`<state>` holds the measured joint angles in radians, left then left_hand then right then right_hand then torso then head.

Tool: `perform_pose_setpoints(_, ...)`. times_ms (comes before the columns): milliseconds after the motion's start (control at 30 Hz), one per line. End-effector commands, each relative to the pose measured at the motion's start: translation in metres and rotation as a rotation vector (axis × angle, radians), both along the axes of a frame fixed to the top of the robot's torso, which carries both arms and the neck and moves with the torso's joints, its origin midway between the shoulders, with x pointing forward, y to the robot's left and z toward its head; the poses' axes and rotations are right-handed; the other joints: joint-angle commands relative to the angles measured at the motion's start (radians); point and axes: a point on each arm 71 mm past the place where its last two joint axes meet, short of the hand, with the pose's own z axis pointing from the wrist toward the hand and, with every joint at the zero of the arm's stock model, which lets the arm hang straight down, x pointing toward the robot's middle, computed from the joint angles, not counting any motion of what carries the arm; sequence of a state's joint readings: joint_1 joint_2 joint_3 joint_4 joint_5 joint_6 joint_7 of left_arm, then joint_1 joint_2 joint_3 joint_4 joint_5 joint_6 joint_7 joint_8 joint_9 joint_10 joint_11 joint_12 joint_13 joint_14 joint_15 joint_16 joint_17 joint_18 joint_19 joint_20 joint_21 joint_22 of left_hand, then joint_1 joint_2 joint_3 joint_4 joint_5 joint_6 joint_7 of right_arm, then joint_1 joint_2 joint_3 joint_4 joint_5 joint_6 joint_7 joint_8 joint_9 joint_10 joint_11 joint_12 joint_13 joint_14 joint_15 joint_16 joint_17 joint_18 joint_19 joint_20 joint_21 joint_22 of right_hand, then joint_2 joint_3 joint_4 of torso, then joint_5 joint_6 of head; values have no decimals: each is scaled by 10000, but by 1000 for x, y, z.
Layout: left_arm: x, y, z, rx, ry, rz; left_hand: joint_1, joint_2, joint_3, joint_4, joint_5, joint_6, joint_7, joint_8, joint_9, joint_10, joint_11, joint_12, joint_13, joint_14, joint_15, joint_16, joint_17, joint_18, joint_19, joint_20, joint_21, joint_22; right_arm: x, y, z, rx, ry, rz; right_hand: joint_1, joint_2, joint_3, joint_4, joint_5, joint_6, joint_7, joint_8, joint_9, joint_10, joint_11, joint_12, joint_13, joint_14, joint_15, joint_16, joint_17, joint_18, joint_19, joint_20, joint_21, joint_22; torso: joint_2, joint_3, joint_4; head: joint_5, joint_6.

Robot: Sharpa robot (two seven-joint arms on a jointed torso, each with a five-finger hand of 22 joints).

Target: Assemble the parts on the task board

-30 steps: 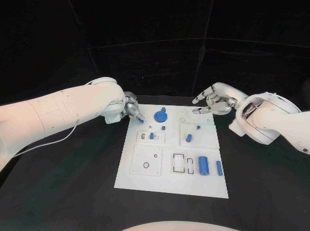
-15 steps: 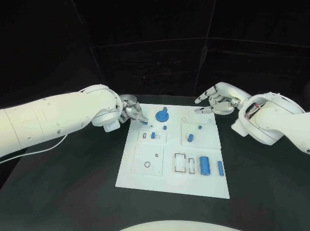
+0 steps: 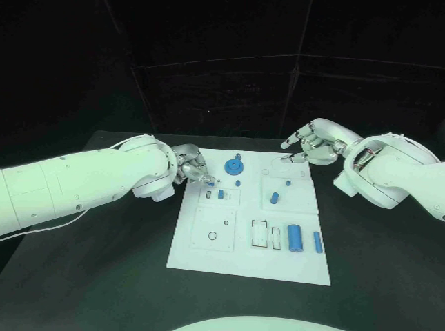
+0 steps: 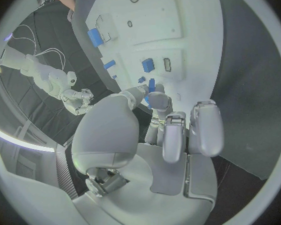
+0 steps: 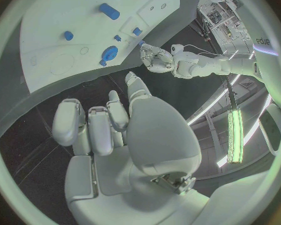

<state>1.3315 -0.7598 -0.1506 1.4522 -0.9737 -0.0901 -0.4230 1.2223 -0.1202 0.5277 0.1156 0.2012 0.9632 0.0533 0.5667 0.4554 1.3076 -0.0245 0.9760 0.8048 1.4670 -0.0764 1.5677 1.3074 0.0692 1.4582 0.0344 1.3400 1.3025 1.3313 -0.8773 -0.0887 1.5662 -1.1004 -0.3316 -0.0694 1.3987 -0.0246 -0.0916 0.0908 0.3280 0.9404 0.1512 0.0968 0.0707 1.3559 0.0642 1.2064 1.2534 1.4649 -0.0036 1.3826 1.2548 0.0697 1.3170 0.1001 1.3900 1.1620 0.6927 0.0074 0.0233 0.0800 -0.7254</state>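
We see the left hand [image 3: 190,167] pinching a small blue part [image 4: 150,85] at its fingertips over the task board's [image 3: 208,258] far left corner; the right hand [image 3: 312,146] hovers at the far right corner, fingers loosely curled on nothing. We judge the parts light, rigid, smooth plastic – slippery, best pinched across the sides – like the large blue cylinder [image 3: 294,238] and gear-like piece [image 3: 232,165] on the board. The black table [image 3: 103,276] looks flat – the room beyond is dark.

White task board [image 3: 208,238] flat mid-table; blue parts [image 3: 294,238] scattered on it.
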Motion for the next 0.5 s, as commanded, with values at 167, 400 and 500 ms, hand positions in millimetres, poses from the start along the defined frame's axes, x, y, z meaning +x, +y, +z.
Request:
perform_pose_setpoints(167, -5, -3, -3, 844, -130, -374, -7, -141, 1514, -1418, 104, 92, -24, 79, 24, 141, -16, -12, -2, 1038, -33, 31, 2634, -26, 25, -36, -10, 8, 0, 1, 2, 41, -139, 27, -12, 35, -30, 27, 39, 90, 0, 61, -2, -32, -17, -6, -9, 382, -82, -39, -16, 178, -86, -3, -42, -11, 11, 5, 4, -5, -35)
perform_pose_setpoints(400, -8, -5, -7, 1488, 88, -594, -66, -208, 1590, -1458, 258, 130, -38, 105, 35, 233, -31, 22, 36, 1038, -44, 31, 2634, -32, 41, -46, 6, 35, 0, 1, 2, 49, -145, 43, -12, 35, -30, 27, 39, 90, 0, 61, -2, -32, -17, -6, -9, 382, -82, -39, -16, 178, -86, -3, -42, -11, 7, 0, -7, 4, -56)
perform_pose_setpoints(500, -8, -5, -9, 1722, 152, -584, -173, -288, 1652, -1486, 670, 166, -50, 133, 49, 304, -44, 12, 23, 1038, -56, 31, 2634, -35, 54, -61, 11, 52, 0, 1, 2, 50, -149, 41, -12, 35, -30, 27, 39, 90, 0, 61, -2, -32, -17, -6, -9, 382, -82, -39, -16, 178, -86, -3, -42, -11, 3, 2, -2, 1, -72)
